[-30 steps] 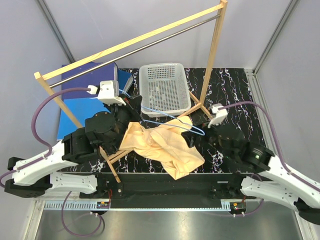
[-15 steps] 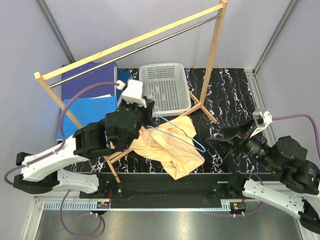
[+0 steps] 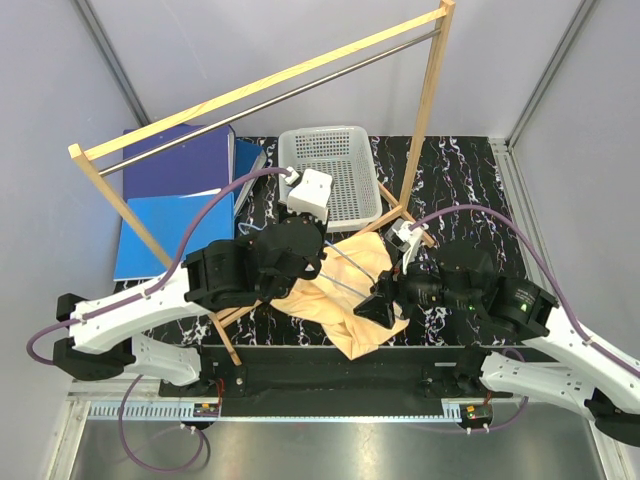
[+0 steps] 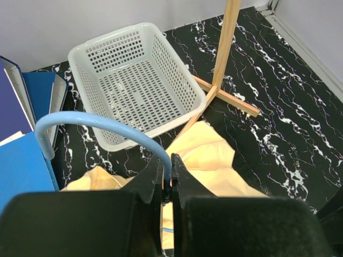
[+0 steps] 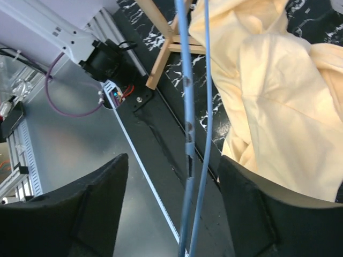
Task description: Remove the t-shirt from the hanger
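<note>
The peach-orange t-shirt (image 3: 345, 305) lies crumpled on the black marbled table, under the hanger. My left gripper (image 3: 318, 262) is shut on the neck of the light-blue hanger (image 4: 102, 122), just below its hook, and holds it above the t-shirt (image 4: 214, 160). My right gripper (image 3: 380, 300) is open at the hanger's other end. In the right wrist view two hanger wires (image 5: 187, 134) run between its spread fingers (image 5: 91, 209) without touching them, and the t-shirt (image 5: 278, 96) lies to the right. I cannot tell whether any cloth is still on the wire.
A white basket (image 3: 330, 175) stands at the back middle, also in the left wrist view (image 4: 134, 85). The wooden rack with a metal rail (image 3: 260, 90) spans the table; its foot (image 5: 166, 48) lies near the shirt. Blue folders (image 3: 165, 205) lie at the left.
My left gripper has carried the hanger right and forward over the shirt. My right arm swung away to the right, then came back in around the hanger's far end.
</note>
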Motion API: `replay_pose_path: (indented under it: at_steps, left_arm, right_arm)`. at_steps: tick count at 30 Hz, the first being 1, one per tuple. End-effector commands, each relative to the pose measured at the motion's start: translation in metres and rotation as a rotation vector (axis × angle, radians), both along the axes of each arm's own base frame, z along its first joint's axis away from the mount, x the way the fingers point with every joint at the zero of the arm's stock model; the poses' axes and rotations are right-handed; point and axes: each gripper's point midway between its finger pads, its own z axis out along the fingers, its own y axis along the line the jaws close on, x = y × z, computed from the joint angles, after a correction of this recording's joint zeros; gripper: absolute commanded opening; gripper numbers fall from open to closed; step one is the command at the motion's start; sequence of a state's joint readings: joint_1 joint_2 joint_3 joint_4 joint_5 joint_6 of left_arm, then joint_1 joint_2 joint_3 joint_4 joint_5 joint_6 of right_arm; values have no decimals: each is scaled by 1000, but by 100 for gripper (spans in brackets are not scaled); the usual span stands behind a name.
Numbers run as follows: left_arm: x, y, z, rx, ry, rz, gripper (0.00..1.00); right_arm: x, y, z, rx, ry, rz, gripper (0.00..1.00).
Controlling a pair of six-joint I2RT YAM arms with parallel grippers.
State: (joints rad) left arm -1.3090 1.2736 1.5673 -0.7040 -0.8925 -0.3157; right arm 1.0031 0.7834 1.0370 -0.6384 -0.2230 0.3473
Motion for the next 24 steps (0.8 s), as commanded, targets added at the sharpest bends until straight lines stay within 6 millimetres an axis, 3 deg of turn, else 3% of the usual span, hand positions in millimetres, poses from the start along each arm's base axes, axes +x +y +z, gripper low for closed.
replay_pose_path:
  at_steps: [1,5,8,11,13,15,19,23,24]
  left_arm:
    - [-2,3,25,-89,-11,-1,0]
    - [-2,3,23,-109,-2,13,0]
    - [-1,1,25,-130,4,19,0]
    - [-1,2,27,-141,5,20,0]
    - [-5,1,28,-155,14,-1,18]
    - [-10,4,34,-187,23,-35,44]
    - [-25,9,45,-263,44,-122,73]
    - [-48,12,56,-364,56,-264,79]
    - [-55,6,44,-355,79,-309,79]
  right_arm:
    - [11,-6,2,-4,-47,-56,70]
    - [12,-4,-7,-14,-28,-66,48]
    - [14,-3,-5,20,-19,-89,16]
    - [18,-2,-3,60,-19,-119,0]
    - [21,-2,-1,82,-7,-152,0]
    - [27,-7,1,96,-10,-203,0]
    - [37,-16,-2,123,20,-310,0]
    - [47,-18,0,140,49,-388,0]
    - [50,-18,5,150,47,-406,0]
